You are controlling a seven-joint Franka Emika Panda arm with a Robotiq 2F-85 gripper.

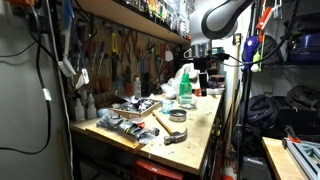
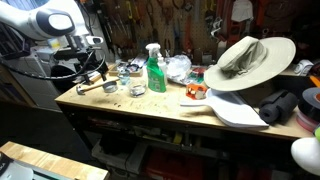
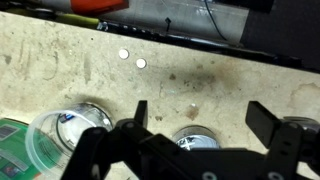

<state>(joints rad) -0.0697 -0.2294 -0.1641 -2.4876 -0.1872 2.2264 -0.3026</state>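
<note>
Wrist view: I am hanging over the workbench [image 3: 210,75] with my gripper [image 3: 198,110] pointing straight down. My fingers [image 3: 139,112] are standing wide apart. Nothing is caught between them, so I am carrying nothing.

Nearest thing: a round metal tin [image 3: 197,141] is lying flat on the bench, off toward the back of the bench from the spot below my fingers. Its lower part is hiding behind my own body. I am not touching it, as far as I can tell; in both exterior views I am hovering clear above the bench top.

A clear plastic tub is standing just beside the tin, outside my finger on that side. Its rim is overlapping something green. Two small white discs [image 3: 123,53] are lying apart from all this, farther up the bench.

Exterior view: a green spray bottle [image 2: 154,70] is standing upright near me, and a hammer [image 2: 88,86] is lying on the bench below me. A wide-brimmed hat [image 2: 250,58] is sitting well apart at the other end.

Progress, my judgement: I am not yet over the tin with my fingers opened, so the approach is looking only partly done. The descent, the closing and any lift are not yet done.
</note>
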